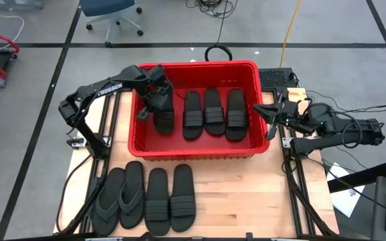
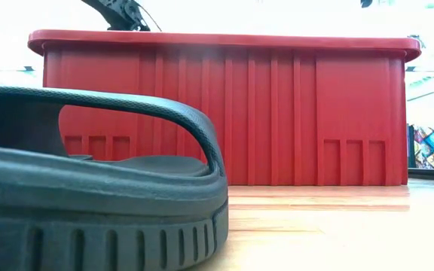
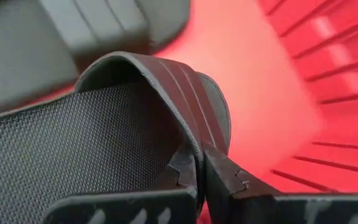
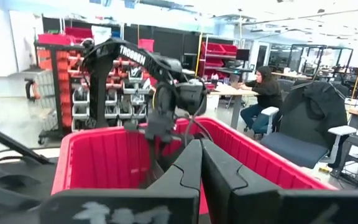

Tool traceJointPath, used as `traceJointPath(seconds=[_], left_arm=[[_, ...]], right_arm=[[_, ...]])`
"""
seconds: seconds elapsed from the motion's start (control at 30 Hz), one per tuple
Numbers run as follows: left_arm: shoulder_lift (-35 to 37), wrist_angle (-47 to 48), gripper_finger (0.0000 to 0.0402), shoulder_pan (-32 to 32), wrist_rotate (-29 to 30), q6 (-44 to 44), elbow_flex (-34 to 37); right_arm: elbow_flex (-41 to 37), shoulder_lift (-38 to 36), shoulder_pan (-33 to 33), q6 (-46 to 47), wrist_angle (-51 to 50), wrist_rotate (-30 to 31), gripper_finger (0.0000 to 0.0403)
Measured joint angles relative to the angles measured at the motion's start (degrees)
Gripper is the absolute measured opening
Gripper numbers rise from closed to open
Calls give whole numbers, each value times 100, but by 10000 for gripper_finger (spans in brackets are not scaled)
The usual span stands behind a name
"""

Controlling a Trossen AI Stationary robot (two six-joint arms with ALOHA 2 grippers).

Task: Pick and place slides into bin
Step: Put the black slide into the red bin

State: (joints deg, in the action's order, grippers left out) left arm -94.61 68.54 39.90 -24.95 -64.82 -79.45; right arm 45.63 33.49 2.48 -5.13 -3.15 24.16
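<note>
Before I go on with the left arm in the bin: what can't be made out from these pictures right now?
- Low view: the bin wall hides everything inside, and a near slide blocks the left side.
- Left wrist view: the left gripper is clamped on a slide's strap; whether its sole touches the floor is hidden.
- High view: the left gripper covers that slide's far end.
- Right wrist view: the right gripper blocks the bin floor.

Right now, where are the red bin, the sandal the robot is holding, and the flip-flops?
red bin [image 1: 196, 150], high view, front rim.
held sandal [image 3: 173, 81], left wrist view, ribbed strap.
flip-flops [image 1: 119, 197], high view, straps.
</note>
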Motion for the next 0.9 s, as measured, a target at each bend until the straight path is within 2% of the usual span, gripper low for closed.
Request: traceJointPath(seconds=[0.23, 0.47, 0.9], left_arm=[[-223, -534, 0, -31, -298, -170, 446], [-603, -836, 0, -90, -330, -193, 464], [-904, -1288, 0, 72, -243, 487, 473]], right_arm=[[0, 99, -24, 1, 364, 2, 0], [0, 223, -24, 21, 530, 0, 0], [0, 295, -24, 355, 511, -15, 0]])
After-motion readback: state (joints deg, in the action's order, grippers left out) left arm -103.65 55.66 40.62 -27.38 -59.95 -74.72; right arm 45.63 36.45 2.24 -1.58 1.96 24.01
